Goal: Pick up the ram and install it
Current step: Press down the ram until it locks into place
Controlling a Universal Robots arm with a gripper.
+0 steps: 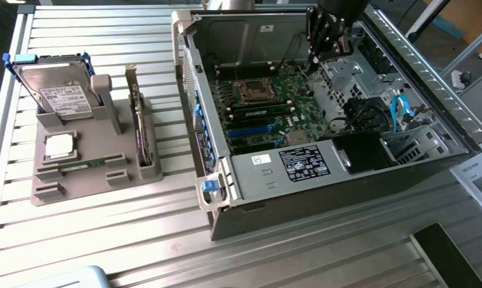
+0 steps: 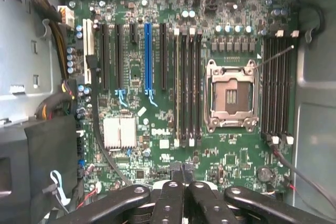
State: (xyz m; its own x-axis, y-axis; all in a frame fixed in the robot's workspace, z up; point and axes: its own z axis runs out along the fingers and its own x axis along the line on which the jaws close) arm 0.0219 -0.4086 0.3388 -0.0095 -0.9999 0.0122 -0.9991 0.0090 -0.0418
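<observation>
Two alike green sticks show, and I cannot tell which is the task's ram. One stick [image 1: 261, 111] stands in a memory slot on the motherboard [image 1: 293, 90] inside the open computer case; its thin top edge [image 2: 177, 87] shows in the wrist view. The other stick [image 1: 92, 163] lies in the grey holder [image 1: 80, 180] at the exterior view's left. My gripper [image 1: 314, 59] hangs well above the far end of the motherboard. Its black fingers [image 2: 173, 192] are pressed together, shut on nothing, and touch neither stick.
The case's metal walls [image 1: 194, 90] ring the motherboard [image 2: 157, 129], with the empty CPU socket [image 2: 231, 95], black cables and a blue cable [image 1: 397, 111] nearby. The holder also carries a hard drive [image 1: 60, 90] and an upright card [image 1: 137, 120]. The slatted table [image 1: 104, 240] lies around them.
</observation>
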